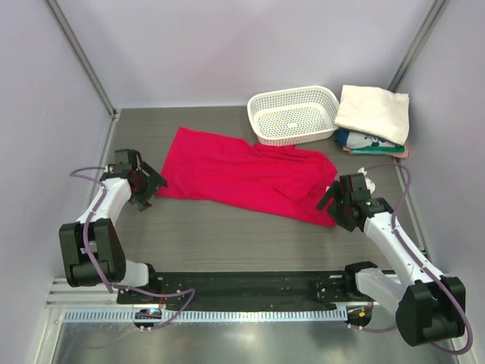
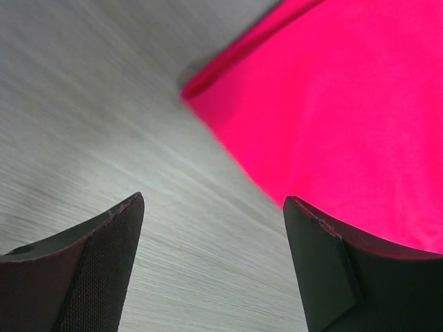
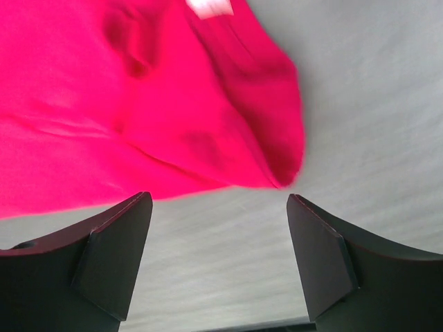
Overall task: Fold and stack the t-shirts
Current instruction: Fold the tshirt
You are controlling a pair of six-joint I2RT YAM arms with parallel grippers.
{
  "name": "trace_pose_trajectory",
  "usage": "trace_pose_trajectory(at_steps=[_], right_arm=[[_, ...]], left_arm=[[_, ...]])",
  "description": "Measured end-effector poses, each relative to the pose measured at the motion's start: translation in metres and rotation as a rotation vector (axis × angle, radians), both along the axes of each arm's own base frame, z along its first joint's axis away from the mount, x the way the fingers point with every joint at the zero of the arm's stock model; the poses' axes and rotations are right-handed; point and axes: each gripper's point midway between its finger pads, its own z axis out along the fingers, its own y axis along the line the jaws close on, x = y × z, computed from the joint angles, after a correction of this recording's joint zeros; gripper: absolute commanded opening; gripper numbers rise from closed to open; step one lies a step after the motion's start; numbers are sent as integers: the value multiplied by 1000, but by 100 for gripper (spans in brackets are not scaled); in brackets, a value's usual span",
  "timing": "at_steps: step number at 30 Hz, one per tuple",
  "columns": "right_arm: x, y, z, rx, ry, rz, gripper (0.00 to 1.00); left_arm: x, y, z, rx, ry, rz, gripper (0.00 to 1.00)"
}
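While the red t-shirt lay spread but rumpled at centre of the counter, both hands sat at its ends w/ nothing held. The left hand, at the shirt's 9 o'clock corner, had jaws wide; per its wrist view the cloth edge was near one finger, not gripped. The right hand, at the shirt's 4 o'clock corner, was also wide & empty, the corner tip just ahead of the gap. The folded stack, a cream-white shirt atop a teal/white printed one, sat at 2 o'clock beside the basket at 1 o'clock.

Judgement: the step in hand looked like pinching both ends. To do it well, each hand should drop onto its corner, catch all layers, close approx. together, then pull taut before folding so the wrinkles near 3 o'clock aren't trapped.
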Motion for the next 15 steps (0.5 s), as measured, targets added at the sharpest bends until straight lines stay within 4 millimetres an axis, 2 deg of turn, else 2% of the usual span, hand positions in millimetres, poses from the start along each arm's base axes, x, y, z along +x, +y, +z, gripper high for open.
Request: trace_pose_trajectory(at_steps=[3, 6, 10, 15], right_arm=[[-25, 1, -34, 20, 99, -19, 83], [-35, 1, -49, 29, 141, -41, 82], [-29, 2, -60, 31, 164, -55, 80], [-19, 0, -66, 17, 158, -63, 71]], left_arm=[[-14, -2, -28, -21, 48, 31, 81], [-11, -1, -38, -27, 47, 52, 81], [4, 3, -42, -28, 10, 77, 77], [18, 6, -52, -39, -12, 103, 73]])
